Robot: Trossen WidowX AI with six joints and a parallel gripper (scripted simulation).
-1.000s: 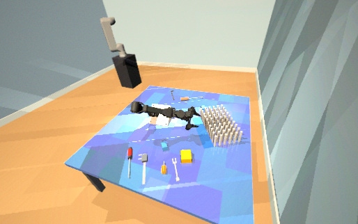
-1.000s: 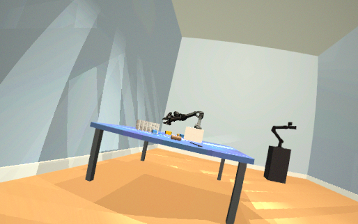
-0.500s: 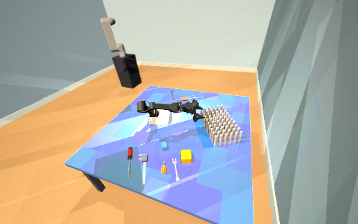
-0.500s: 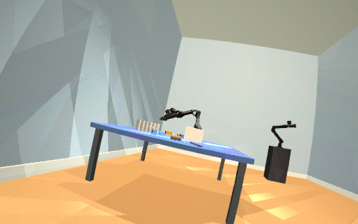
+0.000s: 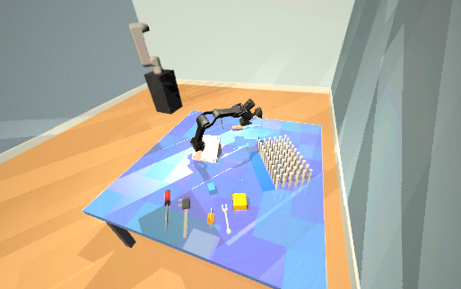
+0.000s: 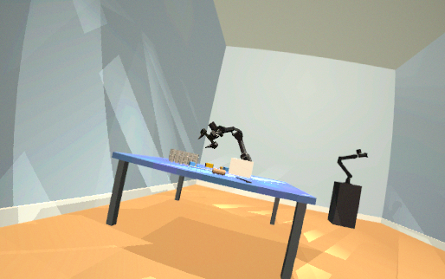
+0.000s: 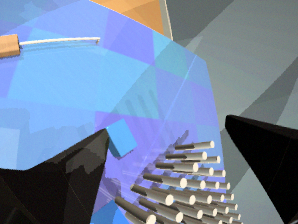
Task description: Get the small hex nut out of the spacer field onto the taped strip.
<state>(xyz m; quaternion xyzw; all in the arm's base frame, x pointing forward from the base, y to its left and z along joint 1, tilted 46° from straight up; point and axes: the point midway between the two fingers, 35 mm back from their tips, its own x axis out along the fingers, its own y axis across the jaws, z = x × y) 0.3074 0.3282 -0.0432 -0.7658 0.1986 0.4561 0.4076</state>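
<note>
My gripper (image 5: 253, 118) (image 6: 203, 143) (image 7: 168, 128) is open and empty, raised above the table near the far end of the spacer field. The pale metal spacers (image 5: 284, 162) (image 6: 183, 156) (image 7: 195, 185) stand upright in rows. The blue taped strip (image 5: 261, 170) runs along their front; a corner of it shows at the bottom of the wrist view. A tool with a wooden handle (image 5: 238, 127) (image 6: 219, 171) (image 7: 9, 46) and a thin pale rod, its tip slightly bent, lies at the table's far side, away from the spacers. The hex nut cannot be made out.
A blue block (image 7: 121, 137) lies beside the spacers. A red-handled screwdriver (image 5: 167, 197), a grey-headed tool (image 5: 186, 204), a small orange tool (image 5: 211, 218), a white forked tool (image 5: 226, 217), a yellow block (image 5: 239, 202) and a light-blue block (image 5: 212, 188) lie on the near side.
</note>
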